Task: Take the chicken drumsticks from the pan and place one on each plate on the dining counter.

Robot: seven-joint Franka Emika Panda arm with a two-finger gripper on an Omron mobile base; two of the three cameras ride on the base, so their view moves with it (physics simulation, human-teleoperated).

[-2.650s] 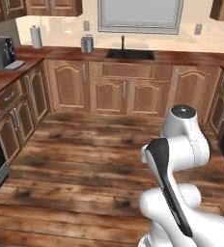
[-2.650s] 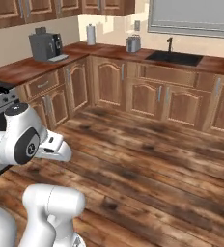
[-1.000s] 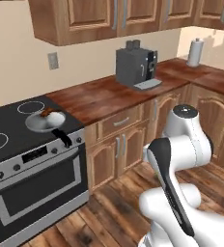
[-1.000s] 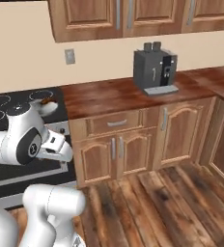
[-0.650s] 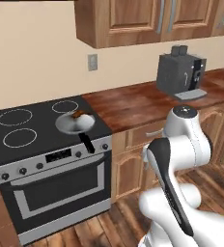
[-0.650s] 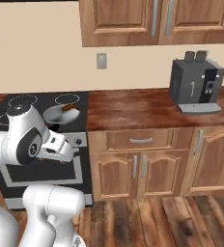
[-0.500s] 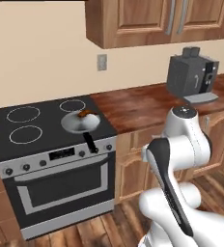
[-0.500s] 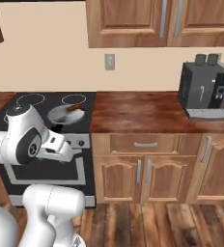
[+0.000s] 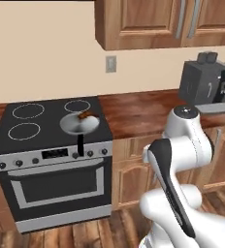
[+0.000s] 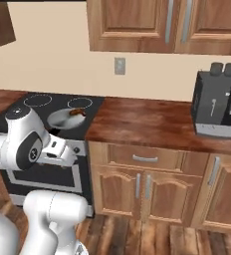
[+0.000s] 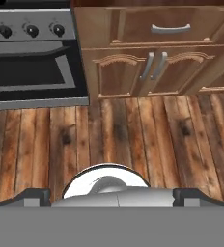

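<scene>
Where base views differ: coffee machine [image 10: 221, 102] whole.

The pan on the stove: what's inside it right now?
In the pan, one reddish-brown drumstick lies at the far rim. A second one cannot be made out; the pale interior may hide it.

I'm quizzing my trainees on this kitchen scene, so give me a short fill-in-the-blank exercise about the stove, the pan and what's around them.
1. The small round light-grey frying pan sits on the black-topped ____.
2. The pan's long black handle points toward the stove's ____ edge.
3. The dark grey coffee machine stands on the reddish-brown wooden ____.
4. The grey outlet plate is mounted on the ____.

Missing words: stove; front; countertop; wall
</scene>
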